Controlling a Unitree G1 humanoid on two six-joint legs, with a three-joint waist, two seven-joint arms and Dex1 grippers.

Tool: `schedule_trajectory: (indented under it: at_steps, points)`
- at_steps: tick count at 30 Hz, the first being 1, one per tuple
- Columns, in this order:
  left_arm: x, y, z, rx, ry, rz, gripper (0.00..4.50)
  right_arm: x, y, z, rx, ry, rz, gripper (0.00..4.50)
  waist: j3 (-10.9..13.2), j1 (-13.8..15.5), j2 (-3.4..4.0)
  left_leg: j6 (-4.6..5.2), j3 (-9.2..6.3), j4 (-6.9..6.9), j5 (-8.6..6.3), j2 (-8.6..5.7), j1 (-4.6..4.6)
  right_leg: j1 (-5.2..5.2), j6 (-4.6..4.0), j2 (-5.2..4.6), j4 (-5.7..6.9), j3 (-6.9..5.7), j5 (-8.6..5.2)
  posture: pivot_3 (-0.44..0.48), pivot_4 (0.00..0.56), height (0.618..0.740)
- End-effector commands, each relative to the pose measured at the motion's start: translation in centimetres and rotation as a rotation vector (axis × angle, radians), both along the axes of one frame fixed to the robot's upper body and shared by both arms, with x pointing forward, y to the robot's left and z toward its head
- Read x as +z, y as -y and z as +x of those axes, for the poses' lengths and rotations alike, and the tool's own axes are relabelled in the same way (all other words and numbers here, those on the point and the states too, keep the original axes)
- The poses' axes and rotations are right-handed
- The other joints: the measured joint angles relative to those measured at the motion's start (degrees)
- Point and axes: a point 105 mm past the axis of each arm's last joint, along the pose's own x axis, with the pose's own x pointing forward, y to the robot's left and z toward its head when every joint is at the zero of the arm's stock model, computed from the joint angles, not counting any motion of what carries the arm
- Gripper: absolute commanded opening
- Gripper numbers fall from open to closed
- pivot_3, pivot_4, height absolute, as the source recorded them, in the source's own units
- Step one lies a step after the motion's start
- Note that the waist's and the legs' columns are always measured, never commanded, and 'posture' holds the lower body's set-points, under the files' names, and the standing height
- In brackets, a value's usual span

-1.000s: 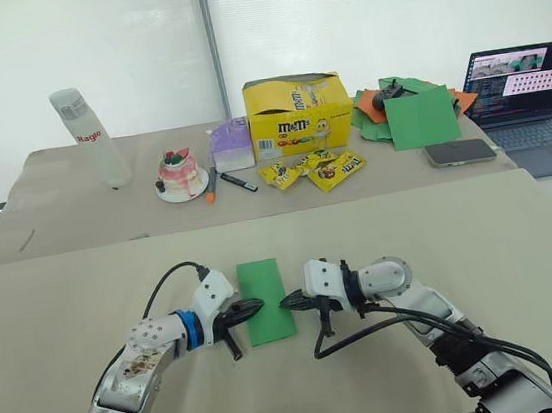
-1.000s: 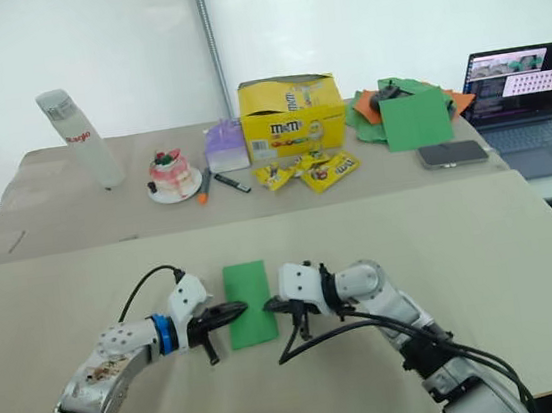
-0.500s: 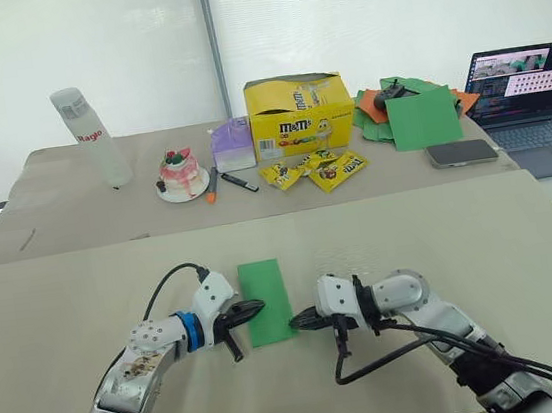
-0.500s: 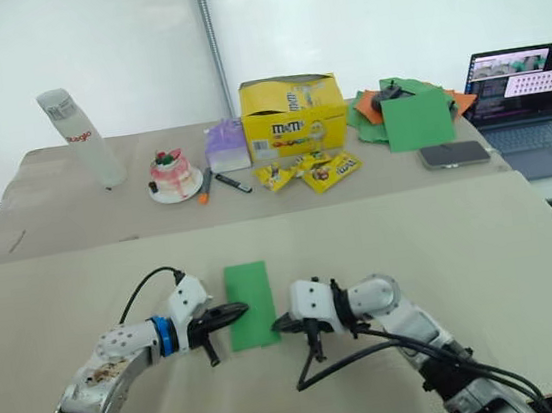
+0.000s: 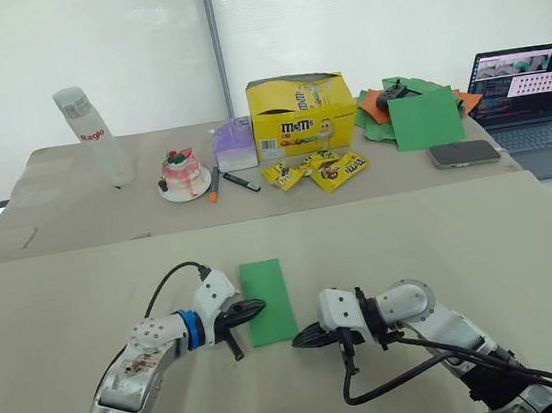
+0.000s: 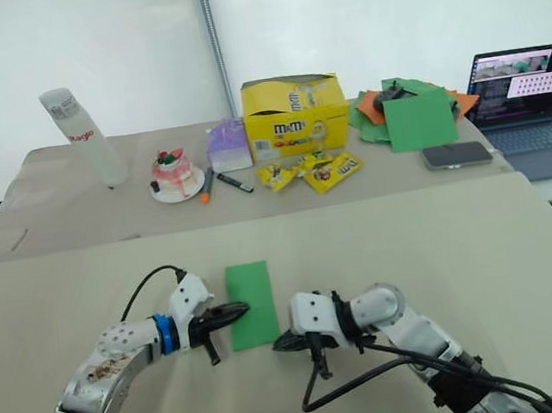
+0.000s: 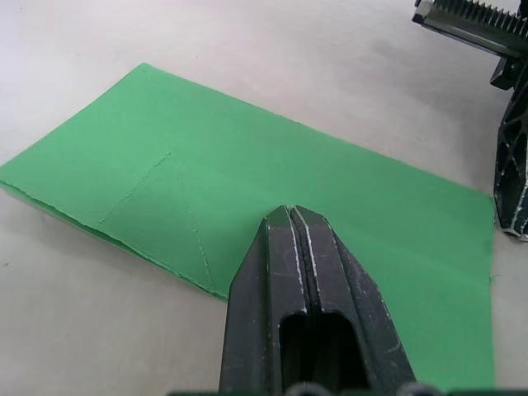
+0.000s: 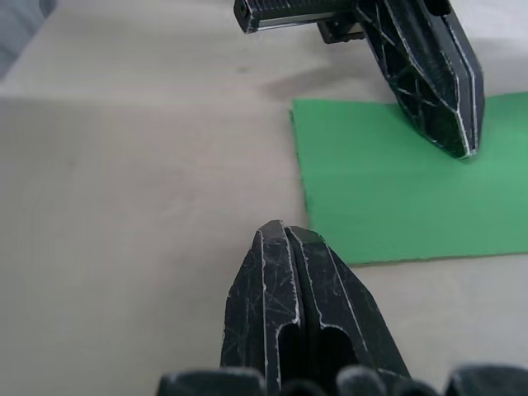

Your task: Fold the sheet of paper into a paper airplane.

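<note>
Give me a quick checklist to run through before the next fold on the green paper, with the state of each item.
1. The sheet of paper lies flat on the table: ok.
2. Left pincer shut, its tip resting on the middle of the sheet to pin it: ok.
3. Right pincer shut and off the sheet, just past its near right corner: ok.
4. Sheet folded to a narrow strip, with faint diagonal crease lines in the left wrist view: ok.
5. Pointed nose formed: not ok, both ends are square.
6. Whether the left tip really presses down enough to hold the sheet: cannot tell.
</note>
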Motion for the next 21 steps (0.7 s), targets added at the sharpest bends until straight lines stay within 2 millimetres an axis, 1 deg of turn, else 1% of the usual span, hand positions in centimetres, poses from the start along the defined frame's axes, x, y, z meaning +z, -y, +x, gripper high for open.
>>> schedule_trajectory:
  at_steps: [1,3,6,8,10,12,13,15,16,17,21]
  points:
    - [-1.4,-0.4,-0.5,0.014,-0.067,0.020,0.00,0.4,1.0,-0.4,-0.011,-0.074,-0.012,0.05,0.04,0.14,-0.05,0.00,0.00,0.00,0.00,-0.01,-0.01,0.00,0.00,0.00,-0.01,0.00,0.00,0.000,0.150,0.740]
    - [-0.8,-0.4,-0.5,0.005,-0.056,-0.001,0.00,2.0,1.2,-0.1,-0.020,-0.072,0.019,0.05,0.10,0.24,-0.13,-0.01,0.00,0.00,0.01,0.00,-0.09,-0.02,0.00,-0.01,-0.02,0.00,0.00,0.000,0.150,0.740]
    - [1.8,-0.9,0.0,0.012,-0.020,-0.087,0.00,3.9,1.8,0.0,-0.023,-0.074,0.033,0.05,0.25,0.28,-0.26,-0.05,0.00,0.04,0.04,0.00,-0.37,-0.09,0.00,-0.01,0.01,0.00,0.00,0.000,0.150,0.740]
    - [3.7,-1.8,0.3,0.029,0.008,-0.139,0.00,4.7,2.3,0.0,-0.031,-0.075,0.029,0.05,0.40,0.14,-0.40,-0.09,-0.02,0.05,0.06,0.04,-0.45,-0.17,0.00,0.01,0.01,-0.03,0.00,0.000,0.150,0.740]
    - [5.1,-3.2,0.6,0.061,0.033,-0.158,0.00,5.2,2.8,0.3,-0.051,-0.060,0.013,0.05,0.49,0.11,-0.49,-0.13,-0.02,0.04,0.09,0.10,-0.48,-0.19,-0.02,0.03,-0.02,-0.06,0.01,0.000,0.150,0.740]
    - [5.2,-4.6,0.8,0.085,0.047,-0.123,0.00,5.4,3.2,0.7,-0.072,-0.049,0.006,0.05,0.50,0.16,-0.49,-0.13,-0.03,0.04,0.09,0.10,-0.47,-0.17,-0.02,0.02,-0.04,-0.08,0.01,0.000,0.150,0.740]
    - [4.9,-5.3,0.8,0.092,0.049,-0.086,0.00,5.5,3.3,1.0,-0.086,-0.039,0.001,0.05,0.50,0.18,-0.49,-0.13,-0.03,0.04,0.09,0.09,-0.46,-0.15,-0.02,0.02,-0.06,-0.08,0.01,0.000,0.150,0.740]
    - [4.2,-6.0,0.8,0.092,0.043,-0.034,0.00,5.6,3.6,1.6,-0.110,-0.018,-0.006,0.05,0.53,0.24,-0.45,-0.12,-0.03,0.04,0.08,0.06,-0.46,-0.15,-0.02,0.00,-0.08,-0.07,0.01,0.000,0.150,0.740]
    - [3.7,-6.0,0.8,0.083,0.040,-0.014,0.00,5.6,3.6,2.0,-0.121,-0.009,-0.009,0.05,0.55,0.34,-0.43,-0.12,-0.02,0.04,0.08,0.04,-0.46,-0.15,-0.02,-0.01,-0.08,-0.07,0.01,0.000,0.150,0.740]
    - [3.3,-5.8,0.8,0.072,0.037,-0.006,0.00,5.5,3.6,2.2,-0.130,-0.002,-0.011,0.05,0.56,0.45,-0.44,-0.12,-0.02,0.04,0.08,0.02,-0.46,-0.15,-0.02,-0.01,-0.08,-0.08,0.02,0.000,0.150,0.740]
    - [1.8,-3.3,1.1,0.013,0.030,-0.003,0.00,5.4,3.7,3.0,-0.163,0.033,-0.021,0.05,0.58,1.15,-0.48,-0.08,-0.04,0.05,0.06,-0.02,-0.48,-0.15,0.01,-0.04,-0.11,-0.11,0.04,0.000,0.150,0.740]
